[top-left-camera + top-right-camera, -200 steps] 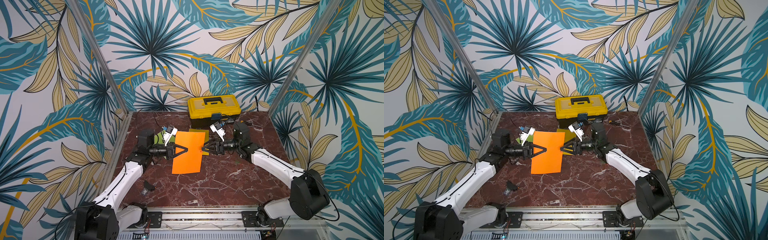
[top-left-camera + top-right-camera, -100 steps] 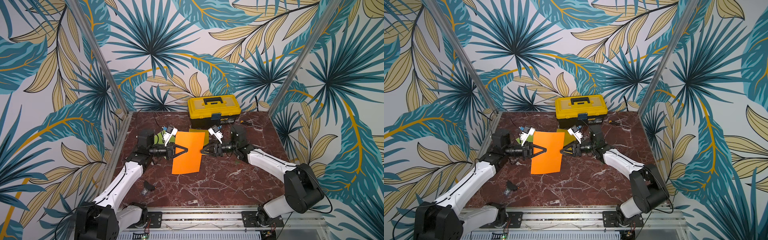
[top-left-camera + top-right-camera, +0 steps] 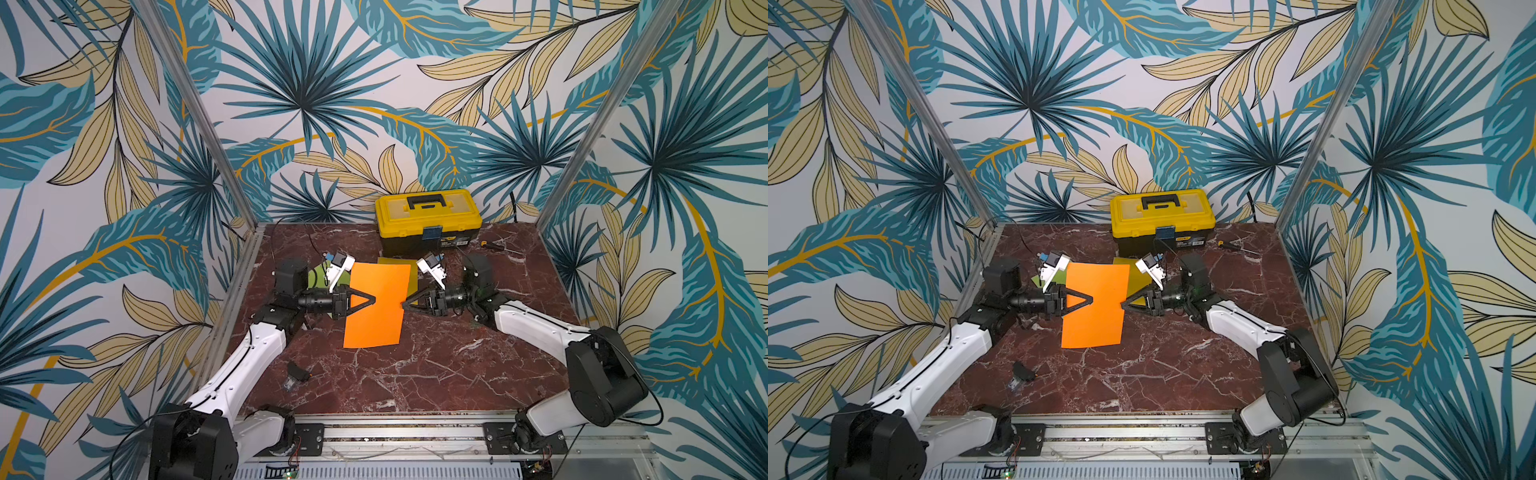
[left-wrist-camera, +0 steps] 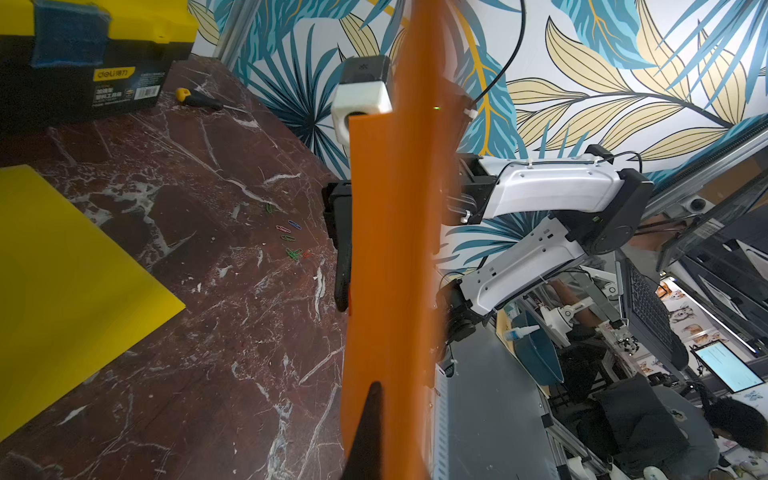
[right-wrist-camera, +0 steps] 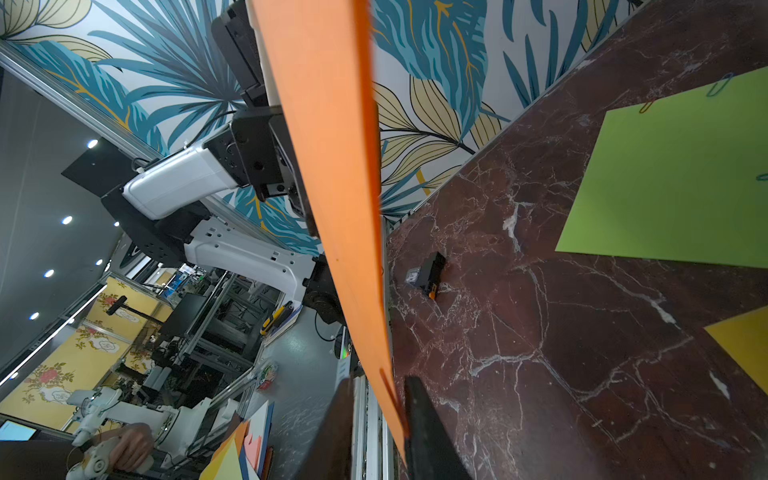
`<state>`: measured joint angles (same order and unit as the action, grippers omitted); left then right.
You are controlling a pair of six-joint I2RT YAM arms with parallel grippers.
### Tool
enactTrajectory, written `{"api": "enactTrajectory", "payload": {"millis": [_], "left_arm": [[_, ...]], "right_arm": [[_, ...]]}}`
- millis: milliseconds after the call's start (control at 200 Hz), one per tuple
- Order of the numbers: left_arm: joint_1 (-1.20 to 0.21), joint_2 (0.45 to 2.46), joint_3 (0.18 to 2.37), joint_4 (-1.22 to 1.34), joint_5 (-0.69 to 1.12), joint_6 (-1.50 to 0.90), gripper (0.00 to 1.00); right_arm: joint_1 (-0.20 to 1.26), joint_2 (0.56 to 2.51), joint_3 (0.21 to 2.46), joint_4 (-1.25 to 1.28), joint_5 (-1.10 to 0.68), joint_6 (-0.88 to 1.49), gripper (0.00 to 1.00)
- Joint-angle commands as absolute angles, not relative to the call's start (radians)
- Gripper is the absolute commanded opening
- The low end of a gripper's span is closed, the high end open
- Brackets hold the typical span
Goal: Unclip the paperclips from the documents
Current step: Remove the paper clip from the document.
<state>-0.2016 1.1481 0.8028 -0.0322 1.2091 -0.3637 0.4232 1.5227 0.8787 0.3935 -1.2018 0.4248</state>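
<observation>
A thin, floppy orange sheet (image 3: 374,328) hangs upright above the tabletop (image 3: 436,365) centre, the left tool (image 3: 372,300) pinching its nine o'clock edge and the right tool (image 3: 404,306), jaws slightly apart, astride its three o'clock edge, where what looks like a light, slippery wire paperclip (image 5: 386,386) probably wants nipping.

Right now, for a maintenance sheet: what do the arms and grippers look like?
The left arm and right arm have white shell links, black joints and thin black cables. The left gripper and right gripper are black open-frame triangles tapering to a point, each with a white camera block above.
</observation>
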Motion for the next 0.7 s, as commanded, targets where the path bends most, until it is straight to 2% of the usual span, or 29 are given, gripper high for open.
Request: {"api": "enactTrajectory", "payload": {"millis": [0,696], "left_arm": [[-0.193,1.135,0.814,-0.014,1.213,-0.347,0.00],[-0.185,1.115,0.792,-0.014,1.207,-0.346,0.00]], "right_arm": [[0.427,1.492,0.859,0.408,-1.219,0.422,0.20],[0.425,1.419,0.856,0.310,-1.201,0.373,0.12]]}}
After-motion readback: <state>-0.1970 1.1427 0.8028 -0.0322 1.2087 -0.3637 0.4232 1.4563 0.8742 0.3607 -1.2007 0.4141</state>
